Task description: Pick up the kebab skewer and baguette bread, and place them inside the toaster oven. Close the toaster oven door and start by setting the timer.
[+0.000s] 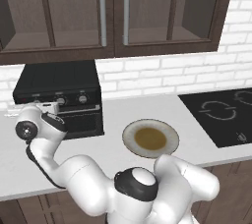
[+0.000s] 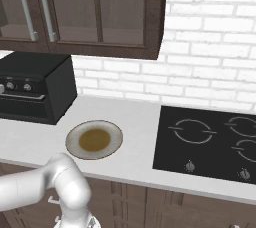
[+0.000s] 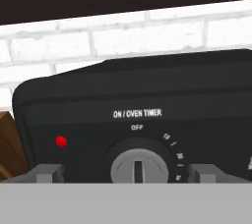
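On toaster oven (image 1: 58, 98): three knobs (image 1: 82, 99)

Black toaster oven (image 1: 59, 95) with silver-grey knobs, one marked with white "ON / OVEN TIMER" lettering (image 3: 137, 113) and a red dot (image 3: 61, 141) left of it. Right of the oven: grey-rimmed plate (image 1: 129, 134) with a brown centre, black cooktop (image 2: 210, 142) with grey rings. White brick wall (image 2: 210, 67) behind, dark brown cabinets (image 1: 108, 12) above.
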Tool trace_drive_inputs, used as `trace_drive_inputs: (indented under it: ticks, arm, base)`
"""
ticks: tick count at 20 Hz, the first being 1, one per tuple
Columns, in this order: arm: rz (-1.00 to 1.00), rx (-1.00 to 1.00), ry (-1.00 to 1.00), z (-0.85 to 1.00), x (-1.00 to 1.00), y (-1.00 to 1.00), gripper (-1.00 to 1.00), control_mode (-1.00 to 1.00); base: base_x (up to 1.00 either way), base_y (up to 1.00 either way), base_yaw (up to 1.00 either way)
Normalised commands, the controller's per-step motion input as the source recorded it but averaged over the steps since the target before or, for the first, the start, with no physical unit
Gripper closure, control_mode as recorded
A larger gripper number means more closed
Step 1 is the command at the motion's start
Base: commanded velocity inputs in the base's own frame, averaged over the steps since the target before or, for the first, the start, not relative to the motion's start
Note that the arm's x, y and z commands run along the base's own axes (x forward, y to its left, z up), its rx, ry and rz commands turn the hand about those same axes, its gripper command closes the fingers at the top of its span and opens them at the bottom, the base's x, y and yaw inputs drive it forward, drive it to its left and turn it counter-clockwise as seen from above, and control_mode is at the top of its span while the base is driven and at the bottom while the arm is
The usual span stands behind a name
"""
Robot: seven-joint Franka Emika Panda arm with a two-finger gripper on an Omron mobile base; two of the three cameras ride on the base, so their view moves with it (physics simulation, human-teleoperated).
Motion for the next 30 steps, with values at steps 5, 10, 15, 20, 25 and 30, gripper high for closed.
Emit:
trace_drive_inputs:
  ticks: [5,10,15,20,25,30]
  arm:
    - [0.00,0.00,0.00,0.00,0.00,0.00,-1.00,-1.00]
    - [0.00,0.00,0.00,0.00,0.00,0.00,-1.00,-1.00]
    - [0.00,0.00,0.00,0.00,0.00,0.00,1.00,-1.00]
    - [0.00,0.00,0.00,0.00,0.00,0.00,1.00,-1.00]
    - [0.00,0.00,0.00,0.00,0.00,0.00,1.00,-1.00]
    - [0.00,0.00,0.00,0.00,0.00,0.00,1.00,-1.00]
  base:
    - [0.00,0.00,0.00]
    - [0.00,0.00,0.00]
    - [0.00,0.00,0.00]
    - [0.00,0.00,0.00]
    - [0.00,0.00,0.00]
    - [0.00,0.00,0.00]
